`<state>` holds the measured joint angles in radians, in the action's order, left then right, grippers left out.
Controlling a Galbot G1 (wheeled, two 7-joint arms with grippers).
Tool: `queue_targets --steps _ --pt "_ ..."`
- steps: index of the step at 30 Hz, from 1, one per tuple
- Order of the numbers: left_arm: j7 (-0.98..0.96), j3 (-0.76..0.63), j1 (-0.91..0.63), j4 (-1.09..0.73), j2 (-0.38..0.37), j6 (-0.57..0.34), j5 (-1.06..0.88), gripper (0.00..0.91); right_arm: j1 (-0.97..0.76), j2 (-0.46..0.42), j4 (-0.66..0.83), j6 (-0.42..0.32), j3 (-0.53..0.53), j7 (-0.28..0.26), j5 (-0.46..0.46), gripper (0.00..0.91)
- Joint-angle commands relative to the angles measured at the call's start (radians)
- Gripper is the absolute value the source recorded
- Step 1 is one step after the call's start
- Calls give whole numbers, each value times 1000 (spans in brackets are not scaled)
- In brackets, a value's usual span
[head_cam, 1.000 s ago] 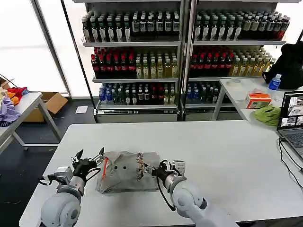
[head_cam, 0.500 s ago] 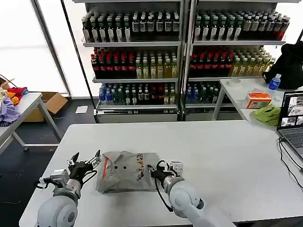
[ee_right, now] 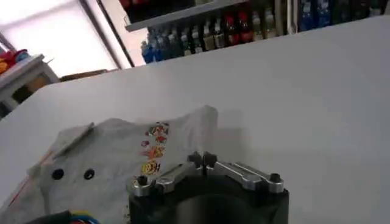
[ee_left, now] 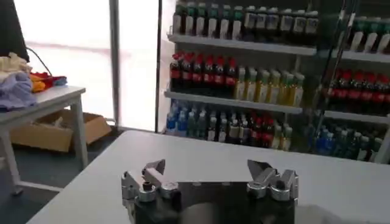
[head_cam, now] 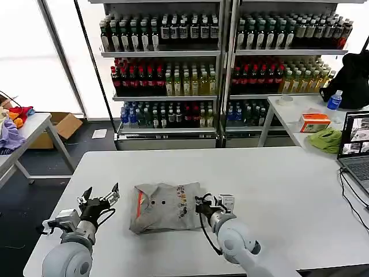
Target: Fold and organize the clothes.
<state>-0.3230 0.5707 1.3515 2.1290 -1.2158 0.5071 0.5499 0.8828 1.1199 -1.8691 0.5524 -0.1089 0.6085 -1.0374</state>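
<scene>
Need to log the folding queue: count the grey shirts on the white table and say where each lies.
1. One folded grey shirt lies near the front of the white table, between the open left gripper and the shut right gripper. Another could be hidden within its folds.

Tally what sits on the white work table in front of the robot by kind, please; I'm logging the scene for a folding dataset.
Folded light grey short-sleeved shirt with orange-red collar lining and multicoloured print: 1
Robot grippers over the white table: 2, the open left gripper apart from the shirt, the shut right gripper at its edge
Total: 3
</scene>
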Motion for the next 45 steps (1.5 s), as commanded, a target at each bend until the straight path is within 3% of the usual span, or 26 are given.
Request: queue_targets --steps 1,6,8,9,14,16,17,19,22,28,38,45 --pt "10 33 24 26 -19 -18 -3 907 29 -200 -12 5 135 -80 24 0" --pt "10 32 30 42 -33 -20 -14 907 34 -231 49 16 189 -139 131 30" --pt "13 27 33 47 -39 -20 -22 907 45 -238 60 22 202 -156 163 222" --pt "14 24 36 49 -43 -20 -25 907 52 -242 60 24 209 -163 193 907" --pt "18 23 58 60 -54 -21 -42 907 90 -258 41 6 253 -166 290 907" --pt "22 24 65 65 -55 -21 -47 907 121 -243 -5 -55 270 -204 431 907" --pt "25 24 66 64 -56 -21 -51 907 144 -219 -46 -91 279 -232 560 907" --pt "26 21 65 63 -59 -20 -54 907 161 -202 -97 -95 276 -236 601 907" --pt "28 7 61 62 -65 -19 -66 907 194 -186 -174 -71 240 -238 583 907" --pt "35 -1 66 57 -70 -18 -81 907 202 -158 -164 -39 181 -229 492 907" --pt "36 -6 60 38 -73 -18 -88 907 249 -157 -166 16 170 -136 277 907" --pt "37 -7 62 33 -70 -18 -88 907 266 -169 -164 20 191 -102 227 907"
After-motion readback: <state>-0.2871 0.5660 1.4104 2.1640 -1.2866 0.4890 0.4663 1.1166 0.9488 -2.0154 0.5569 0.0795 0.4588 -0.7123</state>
